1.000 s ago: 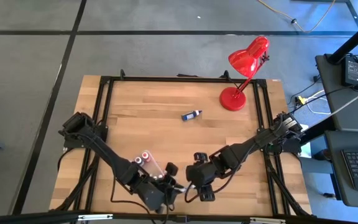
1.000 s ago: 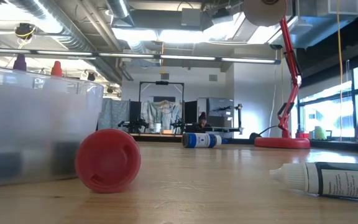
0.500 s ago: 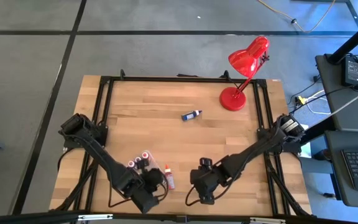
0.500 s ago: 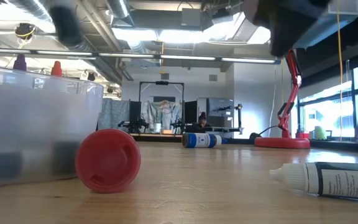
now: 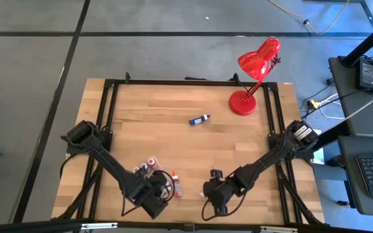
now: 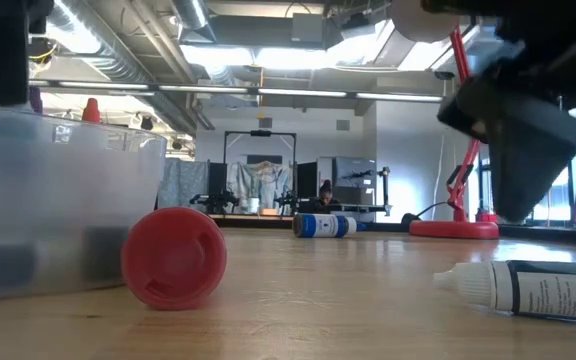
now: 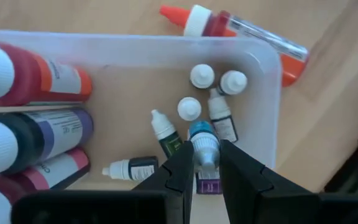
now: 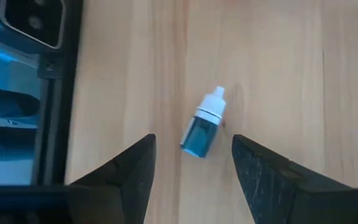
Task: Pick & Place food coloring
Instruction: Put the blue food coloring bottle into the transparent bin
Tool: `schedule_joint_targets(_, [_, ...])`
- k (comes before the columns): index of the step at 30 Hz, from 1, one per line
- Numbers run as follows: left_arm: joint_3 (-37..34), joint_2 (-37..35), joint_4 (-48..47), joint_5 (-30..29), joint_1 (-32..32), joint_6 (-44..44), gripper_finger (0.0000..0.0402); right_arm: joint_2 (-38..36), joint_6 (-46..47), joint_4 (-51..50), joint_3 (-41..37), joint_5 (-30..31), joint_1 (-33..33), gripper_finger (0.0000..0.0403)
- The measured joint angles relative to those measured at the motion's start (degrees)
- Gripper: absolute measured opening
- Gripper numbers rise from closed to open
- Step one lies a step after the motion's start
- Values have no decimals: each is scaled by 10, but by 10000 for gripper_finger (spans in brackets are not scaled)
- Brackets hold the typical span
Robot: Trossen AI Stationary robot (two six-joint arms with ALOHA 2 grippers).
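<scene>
Hovering with fingers spread wide, the right gripper (image 8: pixel 191 165) brackets a blue dropper bottle (image 8: pixel 202 131) lying on bare table, long axis crossing the gap obliquely; left gripper (image 7: pixel 202 171) pinches another over the tray (image 7: pixel 272 93).

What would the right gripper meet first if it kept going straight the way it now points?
Probably the small blue dropper bottle lying on the wooden table: it sits centred between the right gripper's open fingers, though how far off is unclear.
</scene>
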Motion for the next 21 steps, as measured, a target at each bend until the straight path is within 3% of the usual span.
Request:
schedule_joint_targets(12, [-1, 0, 1, -4, 14, -46, 59, 10, 0, 113, -59, 5, 0, 209])
schedule_joint_targets(21, [-1, 0, 3, -1, 17, -36, 59, 41, 14, 117, -56, 11, 0, 209])
